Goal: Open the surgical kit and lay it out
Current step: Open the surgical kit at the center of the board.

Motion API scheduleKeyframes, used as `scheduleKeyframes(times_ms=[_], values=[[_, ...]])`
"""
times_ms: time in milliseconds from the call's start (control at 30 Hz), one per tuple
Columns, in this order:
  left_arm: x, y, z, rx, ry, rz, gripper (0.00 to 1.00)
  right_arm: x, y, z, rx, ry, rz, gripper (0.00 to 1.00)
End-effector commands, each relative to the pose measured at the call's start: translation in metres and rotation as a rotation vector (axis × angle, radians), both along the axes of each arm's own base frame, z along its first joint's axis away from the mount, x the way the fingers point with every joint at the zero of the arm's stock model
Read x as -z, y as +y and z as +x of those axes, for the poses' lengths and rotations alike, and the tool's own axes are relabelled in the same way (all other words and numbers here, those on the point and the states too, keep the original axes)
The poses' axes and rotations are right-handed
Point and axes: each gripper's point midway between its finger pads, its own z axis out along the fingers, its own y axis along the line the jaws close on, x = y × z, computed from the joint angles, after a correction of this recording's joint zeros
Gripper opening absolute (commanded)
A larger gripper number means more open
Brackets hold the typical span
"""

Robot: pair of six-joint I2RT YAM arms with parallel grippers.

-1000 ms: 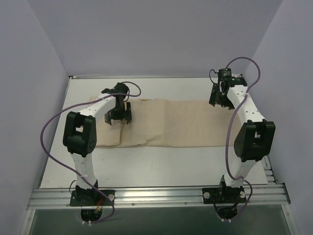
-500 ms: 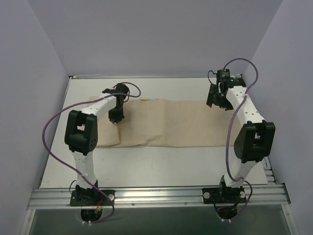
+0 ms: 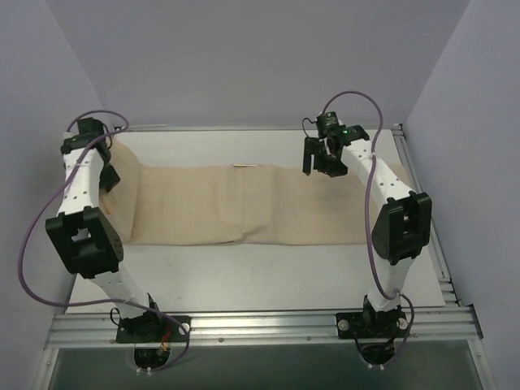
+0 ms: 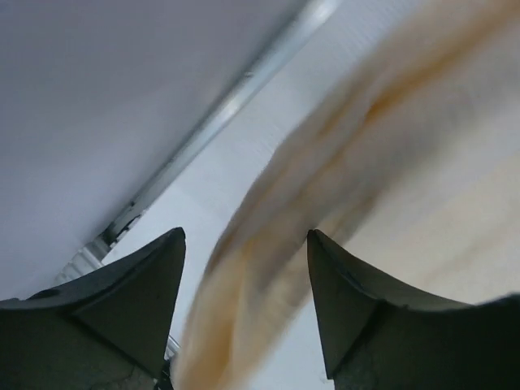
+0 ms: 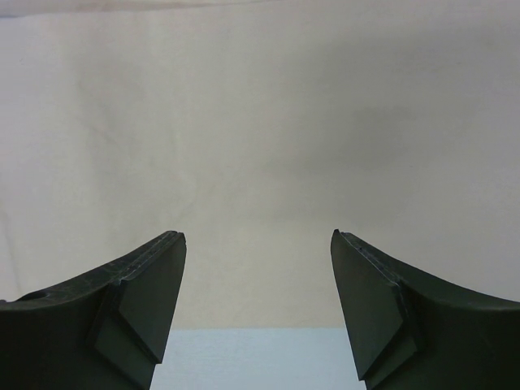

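Blurred cloth wrap (image 4: 325, 162) between left fingers (image 4: 130, 301); grip unclear.

The left tool (image 3: 107, 174) has swung from over the large beige cloth wrap (image 3: 244, 207) to the desk's (image 3: 244, 276) far-left edge. The wrap's left flap now stretches out after it, its end lifted. The right tool (image 3: 319, 158) has moved inward, uncovering the wrap's right end.

Lilac walls (image 3: 244, 57) (white table (image 3: 284, 276))
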Motion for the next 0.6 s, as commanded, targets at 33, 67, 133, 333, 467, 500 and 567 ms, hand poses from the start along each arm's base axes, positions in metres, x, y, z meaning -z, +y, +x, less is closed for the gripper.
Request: scheduleKeyframes(times_ms=[33, 67, 133, 333, 467, 500, 567], values=[[-0.03, 0.028, -0.024, -0.066, 0.028, 0.063, 0.72, 0.0, 0.04, 0.001, -0.055, 0.019, 0.099, 0.73], [-0.033, 0.031, -0.03, -0.084, 0.057, 0.081, 0.77, 0.0, 0.043, 0.0, -0.058, 0.022, 0.108, 0.73], [-0.047, 0.03, -0.025, -0.08, 0.022, 0.097, 0.94, 0.005, 0.041, 0.001, -0.053, 0.025, 0.104, 0.74], [-0.048, -0.028, 0.009, 0.085, -0.062, -0.02, 0.94, 0.017, 0.018, 0.009, 0.003, 0.029, 0.073, 0.74], [-0.014, -0.08, 0.029, 0.223, -0.039, -0.141, 0.94, 0.036, -0.014, 0.007, 0.073, 0.071, 0.05, 0.72], [-0.002, -0.088, 0.031, 0.238, -0.015, -0.169, 0.94, 0.04, -0.022, 0.008, 0.089, 0.078, 0.048, 0.71], [0.03, -0.102, 0.035, 0.256, 0.046, -0.264, 0.94, 0.048, -0.041, 0.012, 0.118, 0.086, 0.016, 0.72]])
